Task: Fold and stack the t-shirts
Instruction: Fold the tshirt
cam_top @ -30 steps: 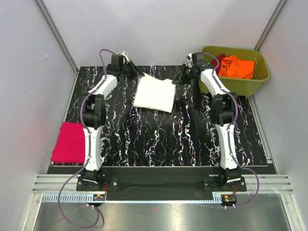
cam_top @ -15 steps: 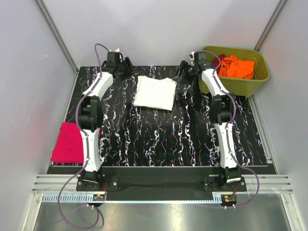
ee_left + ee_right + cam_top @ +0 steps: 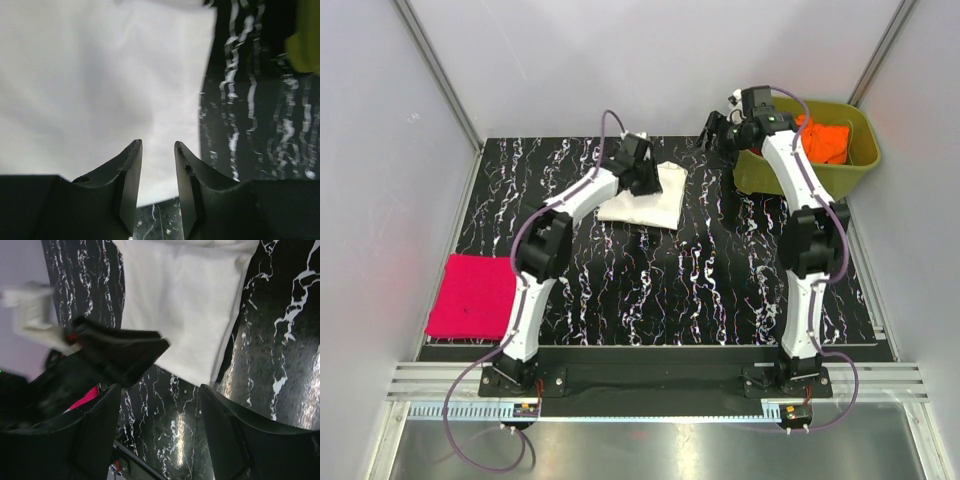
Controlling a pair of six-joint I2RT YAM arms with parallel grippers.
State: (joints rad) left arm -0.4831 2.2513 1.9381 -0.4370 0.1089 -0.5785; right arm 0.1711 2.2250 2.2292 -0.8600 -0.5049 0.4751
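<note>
From above, the folded white cloth t-shirt lies toward the back of the black marbled table, its left part hidden under the left gripper. A folded magenta-pink t-shirt rests at the table's left edge. Crumpled orange t-shirts fill the olive-green plastic tub, with the right gripper hovering just beside it.

Left wrist: fingers slightly parted over white cloth, gripping nothing.

Right wrist: fingers spread wide, empty. The blurred dark shape is probably the left gripper.
</note>
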